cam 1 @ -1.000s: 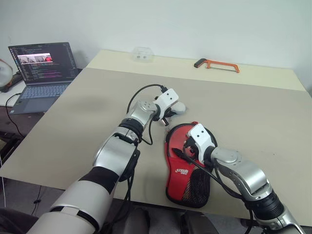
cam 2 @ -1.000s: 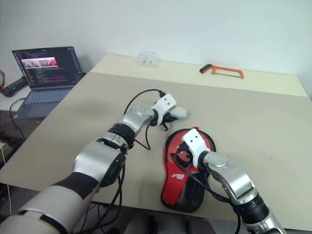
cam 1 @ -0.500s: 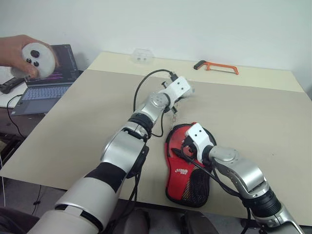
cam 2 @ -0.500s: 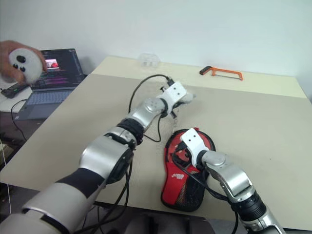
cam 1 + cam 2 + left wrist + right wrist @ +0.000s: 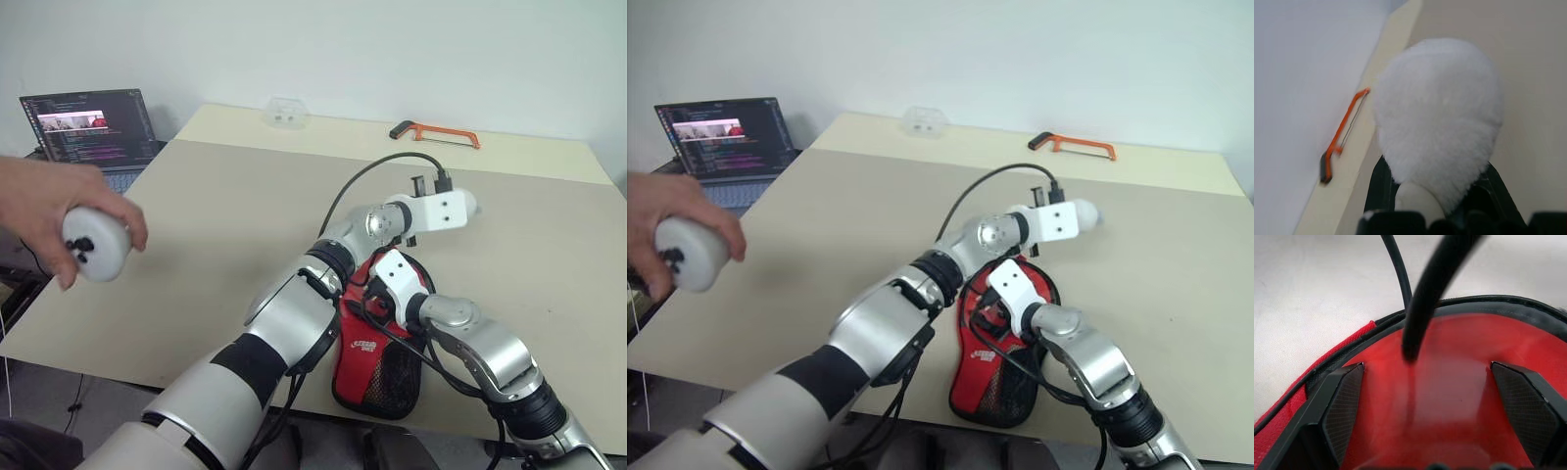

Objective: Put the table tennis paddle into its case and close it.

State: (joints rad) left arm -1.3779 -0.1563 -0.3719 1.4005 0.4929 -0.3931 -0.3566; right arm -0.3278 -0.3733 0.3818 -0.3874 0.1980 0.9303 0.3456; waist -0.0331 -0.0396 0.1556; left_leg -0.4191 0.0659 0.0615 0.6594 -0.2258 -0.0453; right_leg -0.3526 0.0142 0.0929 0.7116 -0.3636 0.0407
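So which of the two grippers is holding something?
The left gripper: it grips a white rounded object. The right gripper is open over the red case.

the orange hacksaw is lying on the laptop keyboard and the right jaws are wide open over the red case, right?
Not quite. The orange hacksaw lies on the table near its far edge, well away from the laptop, as the left eye view shows. The rest holds: the right gripper has its jaws wide open over the red case, as the right wrist view shows.
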